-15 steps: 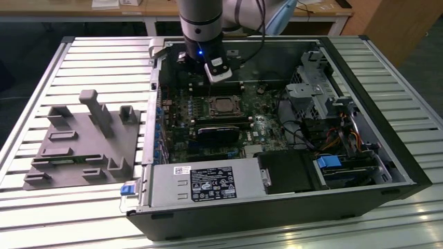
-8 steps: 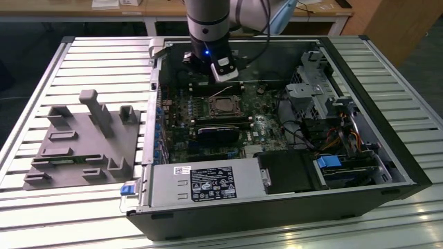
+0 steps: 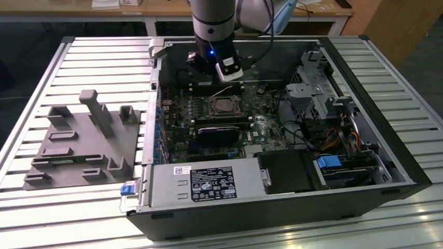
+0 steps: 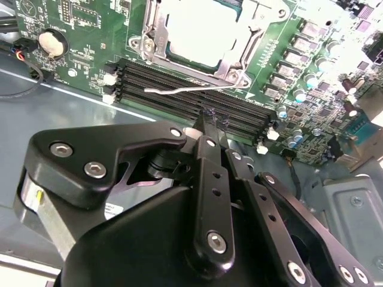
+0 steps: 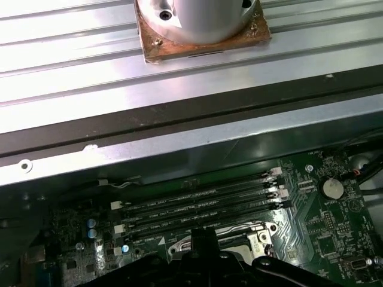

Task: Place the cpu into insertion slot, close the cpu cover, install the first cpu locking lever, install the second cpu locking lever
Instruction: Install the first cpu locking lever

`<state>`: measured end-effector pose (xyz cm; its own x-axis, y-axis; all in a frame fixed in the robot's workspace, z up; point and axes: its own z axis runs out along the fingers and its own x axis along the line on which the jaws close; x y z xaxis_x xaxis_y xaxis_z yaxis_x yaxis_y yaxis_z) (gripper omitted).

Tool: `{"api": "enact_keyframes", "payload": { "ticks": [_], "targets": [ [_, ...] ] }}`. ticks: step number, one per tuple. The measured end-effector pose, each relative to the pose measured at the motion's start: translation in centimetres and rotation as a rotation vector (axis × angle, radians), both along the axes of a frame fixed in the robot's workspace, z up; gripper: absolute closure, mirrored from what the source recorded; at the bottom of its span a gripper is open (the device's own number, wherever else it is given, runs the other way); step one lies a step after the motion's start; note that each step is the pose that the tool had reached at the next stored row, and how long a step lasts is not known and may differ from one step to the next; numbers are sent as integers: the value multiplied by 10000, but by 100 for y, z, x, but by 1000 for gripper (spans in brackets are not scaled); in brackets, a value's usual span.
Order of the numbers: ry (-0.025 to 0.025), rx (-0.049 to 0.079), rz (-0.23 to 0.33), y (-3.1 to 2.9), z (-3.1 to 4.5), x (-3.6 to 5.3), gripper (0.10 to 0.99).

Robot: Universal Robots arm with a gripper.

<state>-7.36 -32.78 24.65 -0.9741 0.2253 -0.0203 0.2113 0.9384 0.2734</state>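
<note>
the gripper [image 4: 206,122], nearest in the second wrist view, has its black fingers [image 4: 210,179] closed tip to tip with nothing between them, and it hangs above the memory slots [image 4: 245,116] of the green board [image 4: 78,36]. just beyond those slots the cpu [image 4: 200,27] lies in the insertion slot [image 3: 211,107] near the middle of the board, with the cpu cover [image 4: 236,63] down around it. a thin wire lever [image 4: 185,88] juts out, its free end over the slots. in the exterior view the gripper sits inside the open computer case [image 3: 387,155], near its far wall.

cpu [image 4: 200,30] silver, lying flat under lowered cpu cover [image 4: 230,67].
</note>
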Motion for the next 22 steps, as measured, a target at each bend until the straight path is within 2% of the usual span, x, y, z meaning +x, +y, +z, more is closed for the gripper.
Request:
{"api": "enact_keyframes", "payload": {
  "ticks": [7, 10, 12, 16, 22],
  "targets": [
    [-4, 0, 0, 1, -1, 1, 980],
    [-76, 2, 2, -1, -7, 2, 980],
    [-168, 8, 0, -4, -17, 1, 980],
    [-402, 17, 0, -10, -39, 1, 980],
    [-838, 18, 1, -13, -69, 1, 980]
  ]
}}
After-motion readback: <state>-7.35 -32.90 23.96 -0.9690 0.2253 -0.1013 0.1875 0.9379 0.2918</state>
